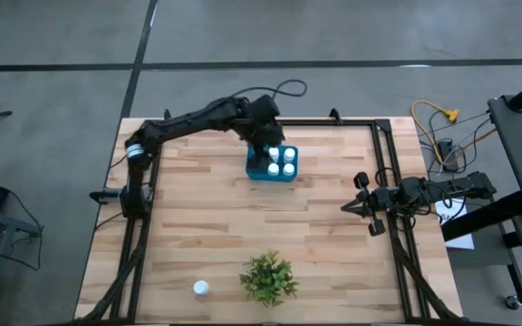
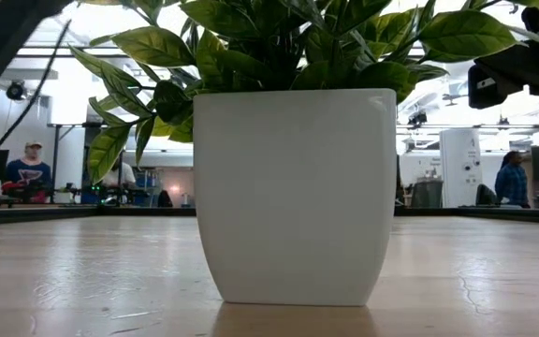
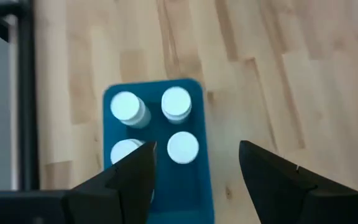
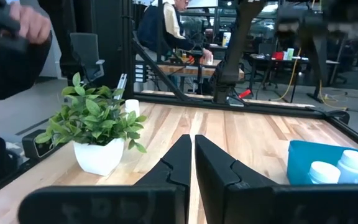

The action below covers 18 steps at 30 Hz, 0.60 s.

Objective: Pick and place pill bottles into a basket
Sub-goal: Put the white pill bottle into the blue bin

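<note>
The teal basket [image 1: 272, 164] stands at the table's far middle, with several white pill bottles [image 3: 176, 102] upright inside it. My left gripper [image 3: 197, 147] hovers open and empty just above the basket [image 3: 194, 186], pointing down, and touches nothing. It also shows in the high view [image 1: 265, 145]. One more pill bottle [image 1: 201, 288] stands on its base on the table near the front edge, left of the plant. My right gripper [image 1: 347, 208] is shut and empty at the table's right edge. Its fingers [image 4: 193, 149] point toward the table's left.
A green leafy plant in a white pot [image 1: 268, 277] stands near the front edge and fills the low view [image 2: 293, 197]. A black frame rail [image 1: 383, 172] runs along the table's sides. People show in the room beyond the table [image 4: 17, 50].
</note>
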Available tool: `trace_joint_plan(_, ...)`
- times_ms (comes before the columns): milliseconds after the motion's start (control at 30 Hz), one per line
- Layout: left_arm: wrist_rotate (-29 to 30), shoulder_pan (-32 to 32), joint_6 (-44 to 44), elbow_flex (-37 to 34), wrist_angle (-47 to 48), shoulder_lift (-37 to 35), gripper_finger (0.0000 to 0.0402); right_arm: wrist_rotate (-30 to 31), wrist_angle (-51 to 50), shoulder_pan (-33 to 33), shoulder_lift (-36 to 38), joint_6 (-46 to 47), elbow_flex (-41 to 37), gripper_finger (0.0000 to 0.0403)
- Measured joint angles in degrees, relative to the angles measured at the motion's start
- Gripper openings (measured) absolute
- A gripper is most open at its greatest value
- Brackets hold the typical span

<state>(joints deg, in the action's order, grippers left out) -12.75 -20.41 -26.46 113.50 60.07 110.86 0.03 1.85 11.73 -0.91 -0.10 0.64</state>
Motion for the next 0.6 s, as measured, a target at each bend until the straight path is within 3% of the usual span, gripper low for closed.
trace_joint_plan(233,-1.8,0.6,2.4,-6.4,-3.0,-11.1,0.0210,0.0,0.0,0.0,0.0,-0.1,0.0,0.0012)
trace_joint_plan(433,-7.5,1.1,7.1,-21.6,-11.6,-21.9,0.0210,0.1,0.0,0.0,0.0,0.0,0.0,0.0012)
trace_joint_plan(600,-7.6,2.3,11.0,-34.9,-17.4,-31.6,0.0210,0.1,0.0,0.0,0.0,0.0,0.0,0.0012)
